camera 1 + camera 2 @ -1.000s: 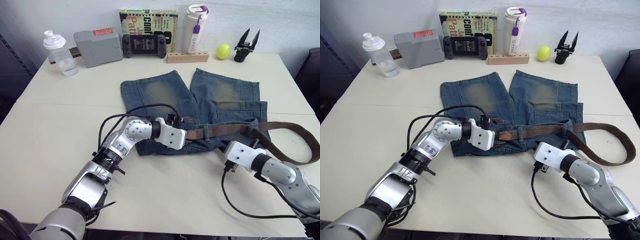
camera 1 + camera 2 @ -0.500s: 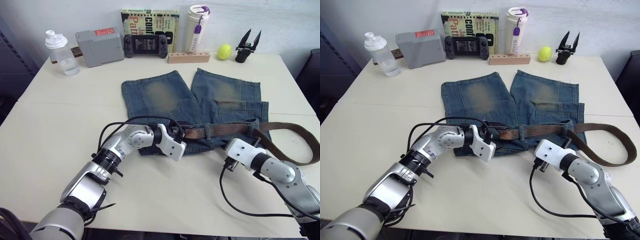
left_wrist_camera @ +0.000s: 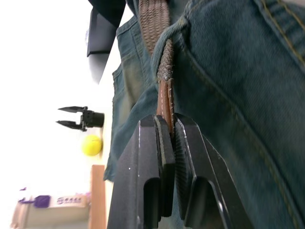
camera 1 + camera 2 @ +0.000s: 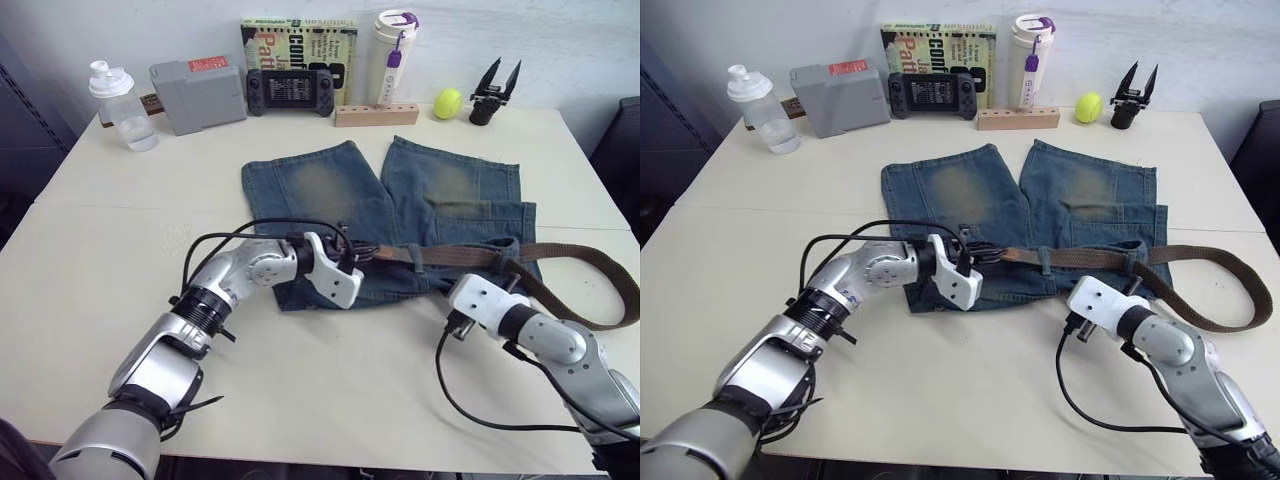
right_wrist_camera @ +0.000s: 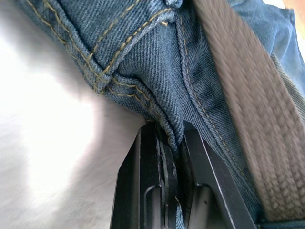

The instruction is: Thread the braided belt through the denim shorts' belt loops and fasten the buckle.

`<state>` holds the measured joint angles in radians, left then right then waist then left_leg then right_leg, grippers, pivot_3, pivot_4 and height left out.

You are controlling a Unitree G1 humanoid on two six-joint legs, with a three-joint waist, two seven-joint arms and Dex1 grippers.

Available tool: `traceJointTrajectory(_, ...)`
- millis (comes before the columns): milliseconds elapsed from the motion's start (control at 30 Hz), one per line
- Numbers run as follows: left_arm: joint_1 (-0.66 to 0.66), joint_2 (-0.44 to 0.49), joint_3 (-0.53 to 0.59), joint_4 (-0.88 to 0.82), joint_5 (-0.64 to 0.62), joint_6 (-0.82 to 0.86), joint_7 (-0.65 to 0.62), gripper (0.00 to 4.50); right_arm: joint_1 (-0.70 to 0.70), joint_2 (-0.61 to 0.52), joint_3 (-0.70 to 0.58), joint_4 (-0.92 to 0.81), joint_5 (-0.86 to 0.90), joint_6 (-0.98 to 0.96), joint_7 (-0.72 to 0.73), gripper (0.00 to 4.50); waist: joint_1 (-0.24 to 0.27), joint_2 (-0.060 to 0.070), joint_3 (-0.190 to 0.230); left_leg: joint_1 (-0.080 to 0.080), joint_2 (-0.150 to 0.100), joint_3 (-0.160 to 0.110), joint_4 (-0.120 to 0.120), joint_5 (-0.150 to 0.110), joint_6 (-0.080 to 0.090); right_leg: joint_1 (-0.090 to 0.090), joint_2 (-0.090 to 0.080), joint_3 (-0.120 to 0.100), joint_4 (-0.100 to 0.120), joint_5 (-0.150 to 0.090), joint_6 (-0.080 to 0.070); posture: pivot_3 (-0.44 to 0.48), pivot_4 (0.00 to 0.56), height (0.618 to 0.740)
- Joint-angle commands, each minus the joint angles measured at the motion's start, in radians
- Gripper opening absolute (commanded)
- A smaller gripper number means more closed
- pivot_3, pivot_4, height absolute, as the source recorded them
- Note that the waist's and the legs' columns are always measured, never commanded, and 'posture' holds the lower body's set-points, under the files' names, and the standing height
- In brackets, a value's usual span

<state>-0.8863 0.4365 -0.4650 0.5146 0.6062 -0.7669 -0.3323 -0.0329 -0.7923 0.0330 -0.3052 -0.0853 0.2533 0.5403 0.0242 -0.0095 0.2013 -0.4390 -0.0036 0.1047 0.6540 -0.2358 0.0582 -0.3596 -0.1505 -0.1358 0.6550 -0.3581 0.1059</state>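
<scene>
On the counter (image 4: 120, 290), left end effector (image 3: 167, 125) clamped on braided belt (image 4: 470, 256) tip, right end effector (image 5: 170, 138) pinching denim shorts (image 4: 330, 190) waistband.

A big cream table (image 4: 120, 250) fills most of the room we can see. A thin line runs across its top from side to side. Behind the table stands a plain white wall (image 4: 560, 40). The light is bright and even. On the left, past the table's edge, there is a dark blue-grey corner (image 4: 30, 130). On the right, a dark chair (image 4: 620, 140) stands beside the table.
</scene>
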Motion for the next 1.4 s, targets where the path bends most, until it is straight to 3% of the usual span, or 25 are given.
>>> traceJointTrajectory(33,0.006,0.074,0.062,-0.041,-0.035,-0.013,-0.007,0.03,0.0,0.004,-0.031,0.011,-0.021,0.077,-0.008,0.0,0.0,0.0,0.0,0.0,0.0,0.0,0.0,0.0,0.0,0.0,0.0,0.0,0.0,0.0,0.0,0.0,0.15,0.694)
traceJointTrajectory(200,0.06,0.191,0.088,-0.055,-0.048,-0.033,-0.034,0.03,-0.009,0.0,-0.031,0.017,-0.013,0.111,0.01,0.0,0.0,0.0,0.0,0.0,0.0,0.0,0.0,0.0,0.0,0.0,0.0,0.0,0.002,0.0,0.0,0.0,0.15,0.694)
traceJointTrajectory(400,0.148,0.255,0.109,-0.098,-0.083,-0.014,-0.08,0.03,-0.029,-0.008,-0.021,0.032,-0.009,0.112,0.042,0.0,0.0,-0.001,-0.001,0.0,0.0,0.0,0.0,0.0,0.0,0.0,0.0,0.0,0.003,0.0,0.0,0.0,0.15,0.694)
traceJointTrajectory(800,0.218,0.222,0.147,-0.138,-0.221,0.102,-0.183,0.03,-0.058,0.002,-0.005,0.05,-0.017,0.097,0.068,0.0,-0.001,-0.003,-0.002,0.0,0.0,0.0,0.0,0.0,0.0,0.0,0.0,0.0,0.004,0.0,0.0,0.0,0.15,0.694)
traceJointTrajectory(1067,0.243,0.281,0.285,-0.149,-0.584,0.18,-0.414,3.3,-0.032,-0.01,-0.033,0.012,0.014,0.106,0.095,0.0,-0.001,-0.003,-0.002,0.001,0.0,0.0,0.0,0.0,0.0,0.0,0.0,0.0,0.004,0.0,0.0,0.0,0.15,0.694)
traceJointTrajectory(1167,0.279,0.293,0.322,-0.264,-0.755,0.224,-0.527,4.41,-0.017,-0.021,-0.056,-0.01,0.028,0.113,0.114,0.0,-0.001,-0.003,-0.002,0.001,0.0,0.0,0.0,0.0,0.0,0.0,0.0,0.0,0.003,0.0,0.0,0.0,0.15,0.694)
traceJointTrajectory(1267,0.312,0.25,0.332,-0.411,-0.906,0.462,-0.556,4.46,-0.006,-0.034,-0.083,-0.048,0.053,0.136,0.142,0.0,0.004,-0.003,-0.002,0.0,0.0,-0.001,0.001,0.0,0.0,0.001,0.0,0.0,0.003,0.0,0.0,0.0,0.15,0.694)
traceJointTrajectory(1400,0.313,0.187,0.291,-0.495,-0.986,0.712,-0.591,4.46,-0.004,-0.036,-0.104,-0.089,0.097,0.17,0.172,0.0,0.001,-0.003,-0.002,0.0,-0.001,-0.003,0.002,0.0,0.0,0.002,0.0,0.0,0.003,0.0,0.0,0.0,0.15,0.694)
